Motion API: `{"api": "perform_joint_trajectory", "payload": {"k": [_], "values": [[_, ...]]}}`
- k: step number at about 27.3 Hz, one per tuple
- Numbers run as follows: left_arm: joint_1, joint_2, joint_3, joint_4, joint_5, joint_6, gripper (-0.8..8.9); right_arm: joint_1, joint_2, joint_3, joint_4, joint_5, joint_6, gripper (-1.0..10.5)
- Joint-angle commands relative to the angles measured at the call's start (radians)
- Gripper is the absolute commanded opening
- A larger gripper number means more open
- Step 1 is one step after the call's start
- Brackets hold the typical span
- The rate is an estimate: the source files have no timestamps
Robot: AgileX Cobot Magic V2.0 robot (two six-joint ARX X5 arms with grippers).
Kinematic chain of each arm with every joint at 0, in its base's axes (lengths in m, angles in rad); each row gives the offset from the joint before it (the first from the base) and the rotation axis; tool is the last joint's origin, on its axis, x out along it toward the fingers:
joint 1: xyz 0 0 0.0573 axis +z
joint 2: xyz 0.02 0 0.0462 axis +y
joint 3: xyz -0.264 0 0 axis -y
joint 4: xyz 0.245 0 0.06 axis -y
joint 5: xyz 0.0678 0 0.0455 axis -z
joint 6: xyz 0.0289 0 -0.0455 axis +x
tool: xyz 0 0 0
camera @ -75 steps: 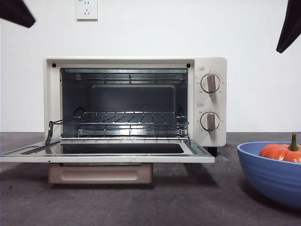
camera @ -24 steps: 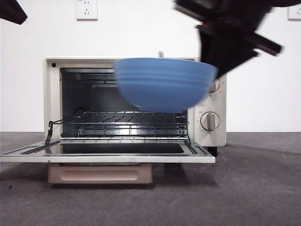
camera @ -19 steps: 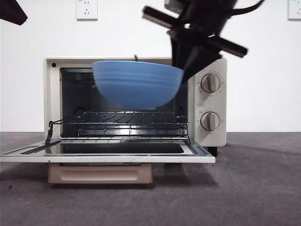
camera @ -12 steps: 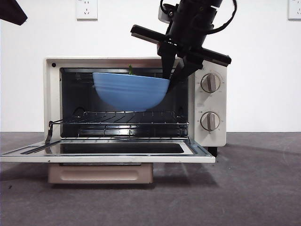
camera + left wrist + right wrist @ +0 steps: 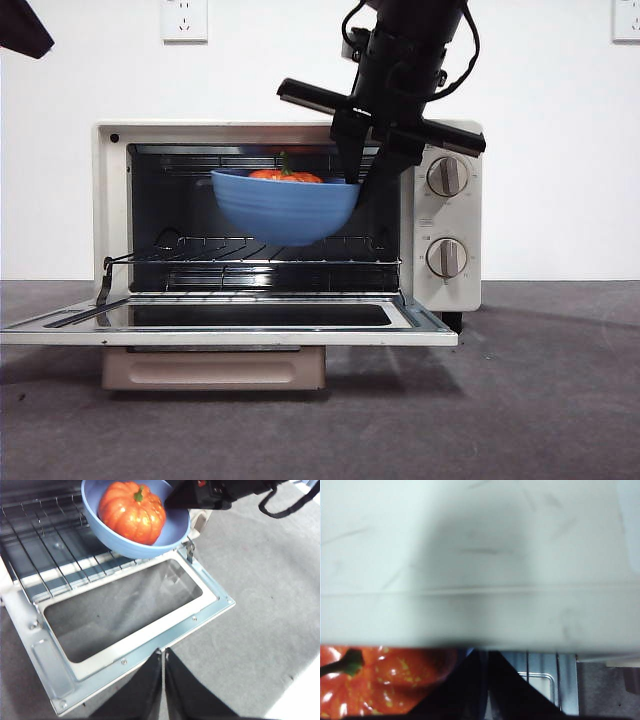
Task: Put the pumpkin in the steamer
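Hanging above rack (image 5: 270, 250) inside steamer (image 5: 440, 215) — bowl (image 5: 285, 208) with pumpkin (image 5: 132, 512), rim clamped in right gripper (image 5: 352, 180) jaws.

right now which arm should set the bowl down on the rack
Right. The right gripper already grips the blue bowl's rim, holding the pumpkin above the steamer's rack; the left gripper hangs shut outside.

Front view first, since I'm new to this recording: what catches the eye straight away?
The blue bowl holding the orange pumpkin hangs inside the steamer's open mouth, above its wire rack. The right gripper grips the bowl's rim from above. The steamer's door lies folded down flat in front.
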Motion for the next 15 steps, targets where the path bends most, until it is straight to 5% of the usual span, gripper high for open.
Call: {"api": "perform_joint_trajectory", "payload": {"k": [1, 8, 15], "values": [[-0.003, 0.006, 0.006, 0.005, -0.001, 0.007, 0.15, 0.006, 0.03, 0.026, 0.013, 0.027, 0.018, 0.1], [-0.003, 0.006, 0.006, 0.005, -0.001, 0.006, 0.15, 0.006, 0.035, 0.026, 0.013, 0.033, 0.01, 0.2], [-0.003, 0.005, 0.006, 0.005, -0.001, 0.006, 0.15, 0.008, 0.035, 0.026, 0.018, 0.033, 0.005, 2.0]]}}
